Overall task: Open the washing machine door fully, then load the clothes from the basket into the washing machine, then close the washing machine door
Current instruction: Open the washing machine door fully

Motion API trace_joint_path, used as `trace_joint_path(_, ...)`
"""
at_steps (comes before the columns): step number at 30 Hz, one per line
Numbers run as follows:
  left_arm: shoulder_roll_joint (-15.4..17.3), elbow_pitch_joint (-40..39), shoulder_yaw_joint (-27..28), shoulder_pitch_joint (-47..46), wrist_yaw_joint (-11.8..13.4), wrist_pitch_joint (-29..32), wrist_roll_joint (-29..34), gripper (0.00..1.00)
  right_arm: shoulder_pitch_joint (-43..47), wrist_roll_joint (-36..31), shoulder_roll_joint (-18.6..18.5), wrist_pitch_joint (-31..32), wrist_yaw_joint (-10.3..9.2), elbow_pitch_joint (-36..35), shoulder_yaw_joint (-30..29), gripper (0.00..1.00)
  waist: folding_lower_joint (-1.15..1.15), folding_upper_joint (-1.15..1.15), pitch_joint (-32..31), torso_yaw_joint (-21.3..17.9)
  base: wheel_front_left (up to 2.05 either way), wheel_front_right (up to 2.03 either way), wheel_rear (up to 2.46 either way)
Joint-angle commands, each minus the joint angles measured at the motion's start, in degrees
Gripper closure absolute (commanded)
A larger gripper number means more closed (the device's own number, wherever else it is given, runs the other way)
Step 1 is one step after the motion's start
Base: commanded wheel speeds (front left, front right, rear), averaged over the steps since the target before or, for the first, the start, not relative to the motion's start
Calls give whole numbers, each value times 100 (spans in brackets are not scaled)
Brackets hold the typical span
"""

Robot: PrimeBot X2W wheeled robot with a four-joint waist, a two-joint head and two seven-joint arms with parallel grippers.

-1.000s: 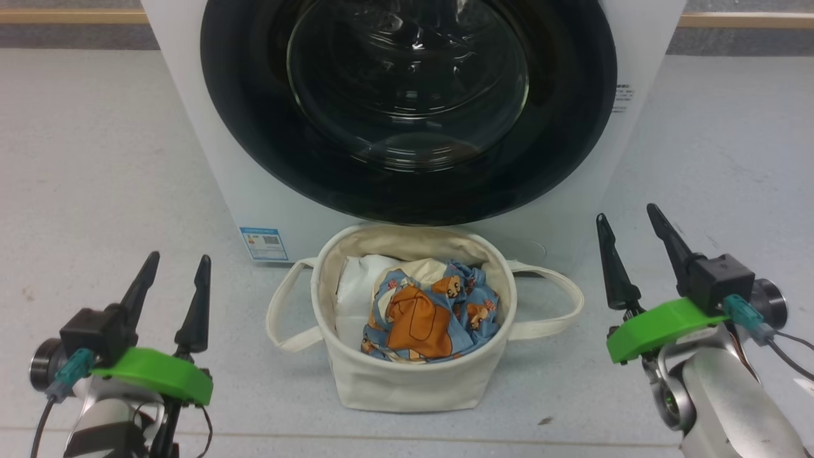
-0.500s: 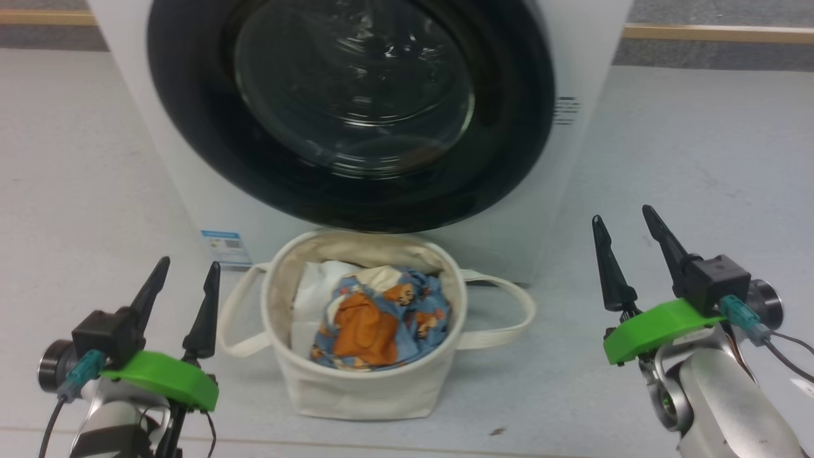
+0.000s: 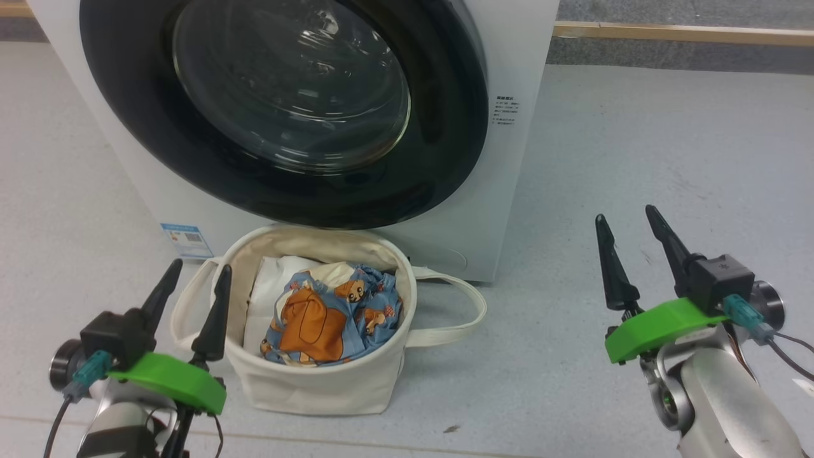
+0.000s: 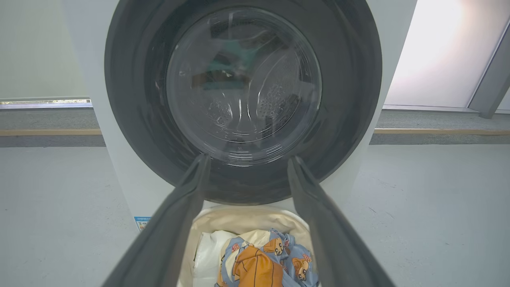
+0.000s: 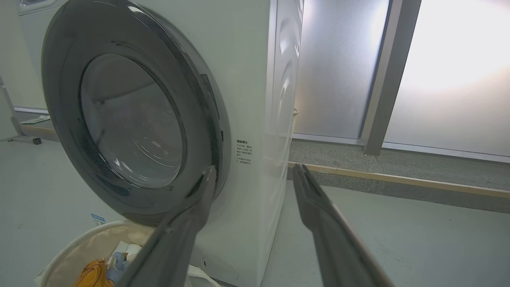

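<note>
Against the front of the washing machine [image 3: 489,210] the door [image 3: 127,159] sits shut, and just before the machine, below that door, stands the basket [image 3: 318,388] with the clothes [image 3: 318,318] bundled inside. Short of the machine, both tools hover empty with fingers spread wide, the left gripper [image 3: 201,266] beside the basket, the right gripper [image 3: 624,214] off toward the machine's right corner. Opening well likely means hooking a finger behind the door's rim on the machine's right side, then pulling along the hinge's arc.
</note>
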Motion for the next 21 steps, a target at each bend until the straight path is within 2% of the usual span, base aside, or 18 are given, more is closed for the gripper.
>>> trace_joint_path(1,207,-167,182,-250,9,-70,-32,0,-198,39,28,-71,0,-171,38,0,0,0,3,5,40,40,-81)
trace_joint_path(14,128,-252,217,-173,9,-70,8,0,-177,54,146,-71,0,-88,-165,0,0,0,60,38,6,6,-13)
trace_joint_path(21,-66,-402,390,-143,9,-70,-233,0,-277,186,225,-71,0,4,-403,0,0,0,243,114,0,0,0)
